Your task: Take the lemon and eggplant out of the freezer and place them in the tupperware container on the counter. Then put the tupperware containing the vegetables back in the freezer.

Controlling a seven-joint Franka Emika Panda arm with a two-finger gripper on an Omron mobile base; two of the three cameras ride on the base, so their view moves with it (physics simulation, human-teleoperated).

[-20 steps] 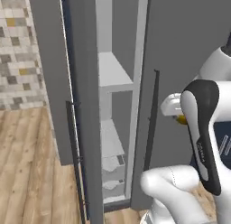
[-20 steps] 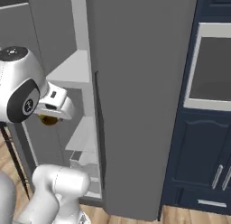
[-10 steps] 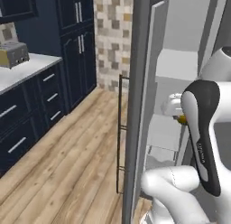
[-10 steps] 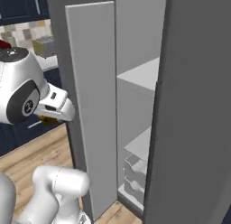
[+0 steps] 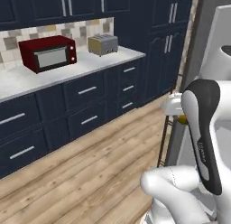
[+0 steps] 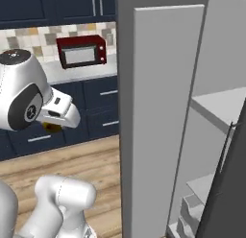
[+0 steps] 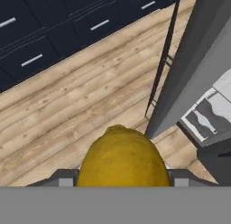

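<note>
My gripper (image 7: 122, 178) is shut on the lemon (image 7: 121, 155), a round yellow-orange fruit between the two fingers, held high above the wooden floor. The same lemon (image 5: 182, 119) peeks out under the white hand in the left base view, and hangs below the hand as the lemon (image 6: 52, 127) in the right base view. The freezer (image 6: 221, 112) stands open on the right, with white shelves inside and its grey door (image 6: 158, 112) swung out. White drawers (image 7: 207, 112) show low in the compartment. The eggplant and the tupperware container are out of view.
A white-topped counter (image 5: 54, 74) over navy drawers runs along the left wall, carrying a red microwave (image 5: 47, 53) and a toaster (image 5: 103, 44). The freezer door's dark handle (image 7: 160, 60) stands close beside the hand. Open wooden floor (image 5: 90, 164) lies between the counter and me.
The whole picture has swung from the freezer interior toward the kitchen counter, so the base has turned. The lemon stays in the gripper throughout.
</note>
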